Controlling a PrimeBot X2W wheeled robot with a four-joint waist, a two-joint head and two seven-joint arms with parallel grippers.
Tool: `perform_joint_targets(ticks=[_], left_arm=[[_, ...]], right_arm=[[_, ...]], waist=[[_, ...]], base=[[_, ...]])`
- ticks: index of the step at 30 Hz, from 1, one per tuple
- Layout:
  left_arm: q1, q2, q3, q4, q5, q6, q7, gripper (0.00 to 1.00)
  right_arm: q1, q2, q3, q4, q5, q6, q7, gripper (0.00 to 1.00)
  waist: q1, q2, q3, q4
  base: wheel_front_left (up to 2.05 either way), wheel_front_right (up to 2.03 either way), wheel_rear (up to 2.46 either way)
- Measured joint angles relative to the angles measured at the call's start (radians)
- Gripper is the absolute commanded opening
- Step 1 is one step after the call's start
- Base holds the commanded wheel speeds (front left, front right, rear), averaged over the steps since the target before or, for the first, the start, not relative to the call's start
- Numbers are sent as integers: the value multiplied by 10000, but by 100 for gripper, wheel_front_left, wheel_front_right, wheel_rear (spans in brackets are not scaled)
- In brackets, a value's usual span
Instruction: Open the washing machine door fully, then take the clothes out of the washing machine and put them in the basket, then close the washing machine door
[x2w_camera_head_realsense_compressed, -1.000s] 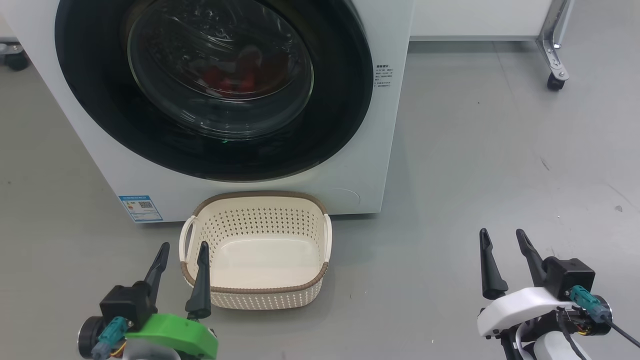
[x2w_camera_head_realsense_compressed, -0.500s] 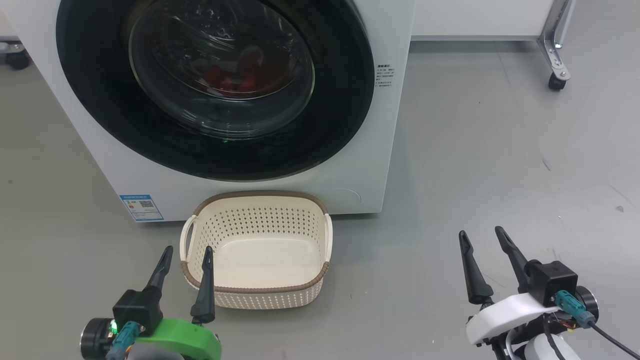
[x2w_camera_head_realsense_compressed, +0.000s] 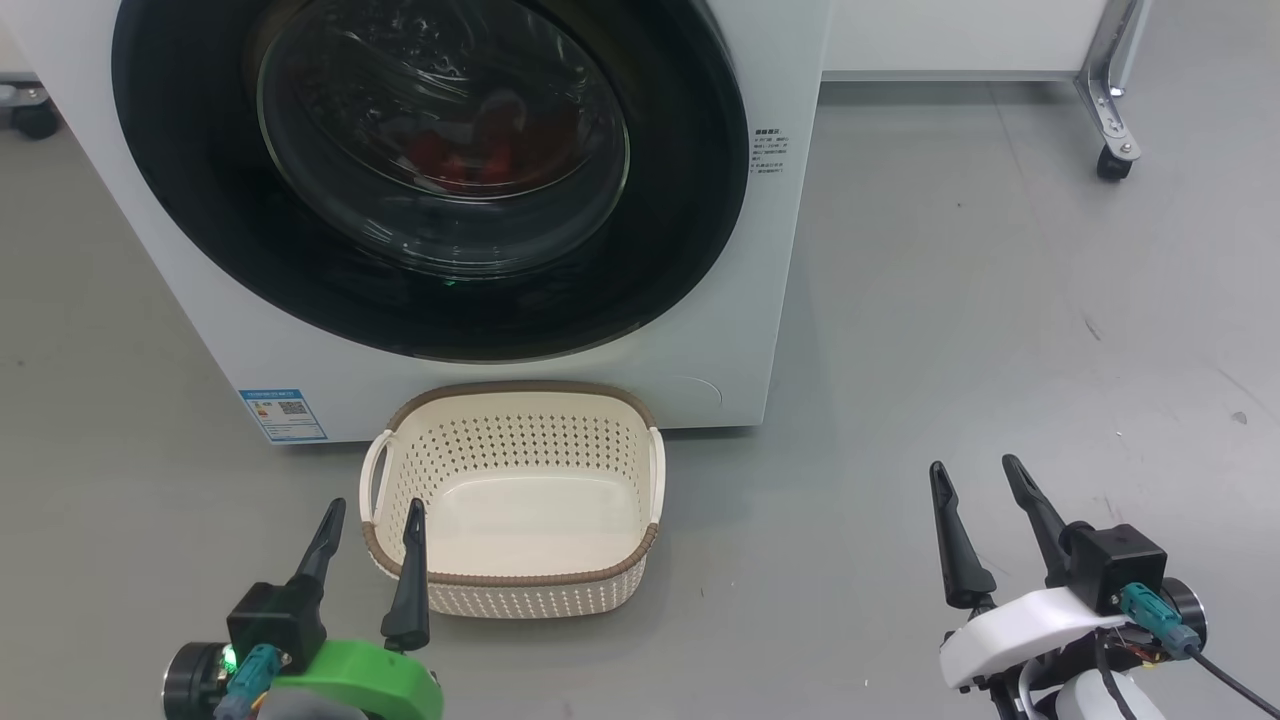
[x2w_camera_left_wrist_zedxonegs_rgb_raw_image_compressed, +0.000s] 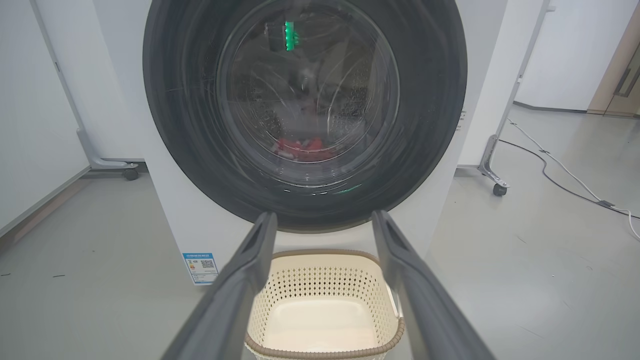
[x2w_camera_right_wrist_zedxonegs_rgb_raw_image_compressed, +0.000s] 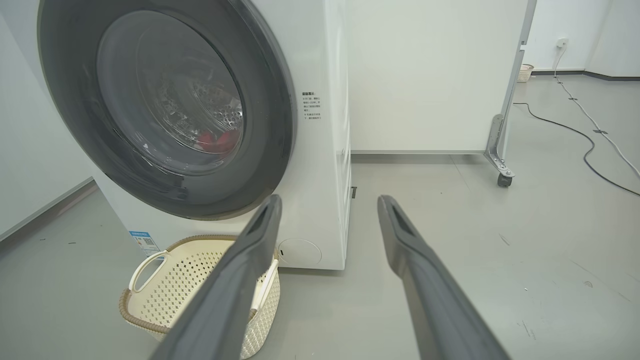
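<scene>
The white washing machine (x2w_camera_head_realsense_compressed: 740, 330) stands ahead with its round black-rimmed door (x2w_camera_head_realsense_compressed: 680, 230) closed against the front. Red clothes (x2w_camera_head_realsense_compressed: 470, 150) show dimly through the glass; the same clothes (x2w_camera_left_wrist_zedxonegs_rgb_raw_image_compressed: 300, 147) lie low in the drum. The cream basket (x2w_camera_head_realsense_compressed: 515, 580) sits empty on the floor right below the door. My left gripper (x2w_camera_head_realsense_compressed: 373, 509) hangs open at the basket's near-left corner, fingers over its rim. Well to the right of the basket, my right gripper (x2w_camera_head_realsense_compressed: 974, 469) stands open above bare floor. The left gripper (x2w_camera_left_wrist_zedxonegs_rgb_raw_image_compressed: 325, 217) and right gripper (x2w_camera_right_wrist_zedxonegs_rgb_raw_image_compressed: 330, 200) each hold nothing.
A wheeled metal frame leg (x2w_camera_head_realsense_compressed: 1105, 120) stands at the back right, and a caster (x2w_camera_head_realsense_compressed: 35, 120) at the back left. A cable (x2w_camera_right_wrist_zedxonegs_rgb_raw_image_compressed: 585, 145) runs across the floor to the right. Grey floor (x2w_camera_head_realsense_compressed: 1000, 300) stretches wide right of the machine.
My right gripper swung a little left, then drifted partway back. The left gripper shifted slightly right. Door, clothes and basket stayed put.
</scene>
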Motion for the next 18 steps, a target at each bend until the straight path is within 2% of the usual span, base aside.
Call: perform_joint_targets(ticks=[15,16,17,18], left_arm=[[0,-42,48,90,0,0,0,100],[0,-48,52,94,0,0,0,100],[0,-50,54,100,0,0,0,100],[0,-52,56,107,0,0,-2,100]], right_arm=[[32,88,-88,6,-117,88,0,100],[33,102,-96,6,-117,104,0,43],[33,128,-119,-4,-117,128,0,0],[33,151,-142,-21,-117,138,0,0]], waist=[[0,0,30,-3],[0,0,31,-2],[0,0,31,-2],[0,0,32,-2]], base=[[0,0,0],[0,0,0],[0,0,0],[0,0,0]])
